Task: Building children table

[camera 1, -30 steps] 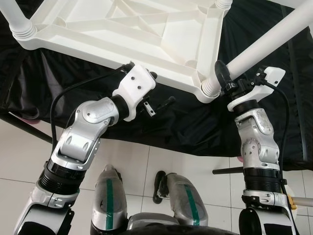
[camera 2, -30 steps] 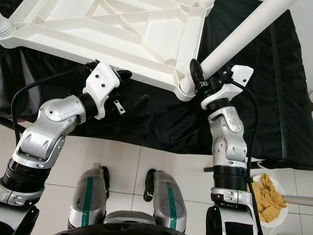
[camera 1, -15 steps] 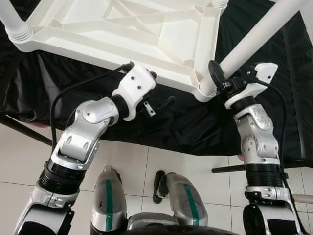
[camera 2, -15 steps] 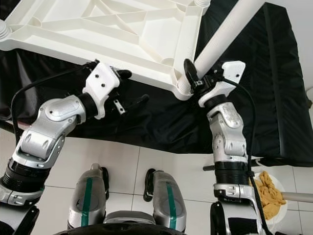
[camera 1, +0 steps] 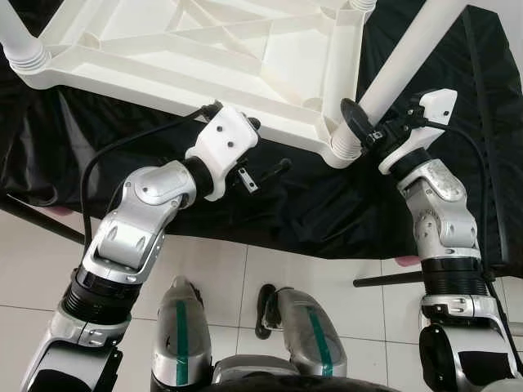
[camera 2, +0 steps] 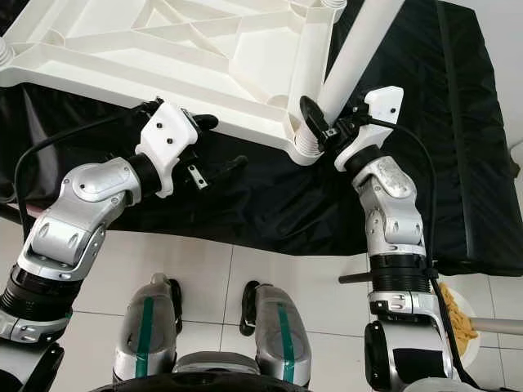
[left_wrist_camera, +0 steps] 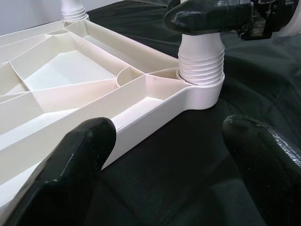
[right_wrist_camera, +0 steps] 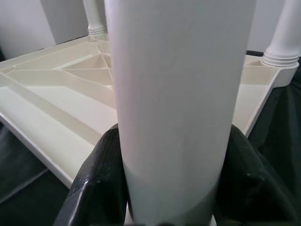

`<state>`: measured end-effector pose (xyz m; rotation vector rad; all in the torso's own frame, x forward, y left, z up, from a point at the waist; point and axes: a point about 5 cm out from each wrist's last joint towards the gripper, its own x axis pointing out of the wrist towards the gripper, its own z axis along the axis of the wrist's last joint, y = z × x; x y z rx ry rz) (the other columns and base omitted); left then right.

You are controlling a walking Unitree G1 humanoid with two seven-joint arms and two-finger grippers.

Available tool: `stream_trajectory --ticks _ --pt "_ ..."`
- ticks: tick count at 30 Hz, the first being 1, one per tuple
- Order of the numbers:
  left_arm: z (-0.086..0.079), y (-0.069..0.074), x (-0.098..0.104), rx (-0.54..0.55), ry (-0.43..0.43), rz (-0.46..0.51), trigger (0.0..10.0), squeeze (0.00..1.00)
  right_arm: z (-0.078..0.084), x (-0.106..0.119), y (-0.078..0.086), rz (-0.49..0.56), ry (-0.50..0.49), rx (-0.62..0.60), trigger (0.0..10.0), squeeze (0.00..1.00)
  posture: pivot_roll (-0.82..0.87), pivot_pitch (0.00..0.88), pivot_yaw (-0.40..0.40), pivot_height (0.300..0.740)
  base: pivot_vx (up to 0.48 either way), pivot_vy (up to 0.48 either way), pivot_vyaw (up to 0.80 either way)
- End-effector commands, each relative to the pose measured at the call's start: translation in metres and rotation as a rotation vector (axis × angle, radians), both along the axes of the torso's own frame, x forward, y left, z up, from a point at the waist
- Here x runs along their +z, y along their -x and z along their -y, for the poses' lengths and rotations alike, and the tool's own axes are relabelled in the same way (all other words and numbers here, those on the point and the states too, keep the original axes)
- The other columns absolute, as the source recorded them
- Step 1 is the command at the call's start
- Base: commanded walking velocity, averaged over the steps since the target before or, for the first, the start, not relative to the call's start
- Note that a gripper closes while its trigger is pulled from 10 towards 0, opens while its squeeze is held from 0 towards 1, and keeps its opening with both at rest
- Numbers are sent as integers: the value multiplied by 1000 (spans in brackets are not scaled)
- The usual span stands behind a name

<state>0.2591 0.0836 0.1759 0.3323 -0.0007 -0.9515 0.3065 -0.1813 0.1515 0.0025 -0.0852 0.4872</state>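
The white plastic table top [camera 1: 204, 57] lies upside down on a black cloth [camera 1: 270, 204] straight ahead of me, its ribbed underside facing up. It fills the stretch from about ten o'clock to one o'clock, and the black cloth runs out past it toward three o'clock.

My right gripper [camera 1: 372, 131] is up at about one o'clock, at the near right corner of the table top. Its two black fingers are clamped around a white leg [camera 1: 409, 53], one on each side, just above the ridged collar where the leg stands in the corner socket [left_wrist_camera: 200, 89]. In my right wrist view the leg [right_wrist_camera: 178, 103] fills the space between the fingers [right_wrist_camera: 101, 179], touching both.

My left gripper [camera 1: 261, 151] is at about eleven o'clock, at the near edge of the table top. Its fingers are spread wide: one lies against the rim, the other [camera 1: 274, 169] hangs free over the black cloth. In my left wrist view the gap between the fingers [left_wrist_camera: 70, 160] holds nothing but cloth and rim.

Another leg [camera 1: 20, 41] stands at the left corner, near ten o'clock. White floor tiles [camera 1: 33, 245] lie below, by my knees.
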Motion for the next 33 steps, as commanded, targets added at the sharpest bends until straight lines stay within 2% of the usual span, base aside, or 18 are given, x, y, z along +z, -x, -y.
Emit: stream_trajectory --ticks 1,7,13,15,18,19,20,21,33 --pt "1 0 3 14 4 16 10000 0 1 -41 9 -189 69 18 10000 0 124 121 -87 740 0 0 0" --pt "1 1 3 16 4 16 10000 0 4 -50 15 -214 79 22 10000 0 127 126 -88 740 0 0 0" --pt "1 2 2 17 4 13 10000 0 12 -58 14 -241 64 -129 10000 0 125 131 -90 740 0 0 0" --pt "1 2 3 18 6 14 10000 0 13 -56 11 -228 39 -224 10000 0 123 130 -89 740 0 0 0" --pt "1 2 3 18 7 14 10000 0 13 -56 10 -226 29 -250 10000 0 123 130 -89 740 0 0 0" --pt "2 2 3 17 9 15 10000 0 11 -54 7 -215 2 -318 10000 0 123 129 -90 740 0 0 0" --pt "2 2 3 17 9 15 10000 0 11 -54 7 -215 2 -318 10000 0 123 129 -90 740 0 0 0" --pt "2 2 3 17 9 17 10000 0 11 -52 4 -194 -8 -404 10000 0 124 128 -92 740 0 0 0" --pt "1 2 3 29 12 20 10000 0 6 -53 4 -140 -18 -544 10000 0 136 128 -105 740 0 0 0"
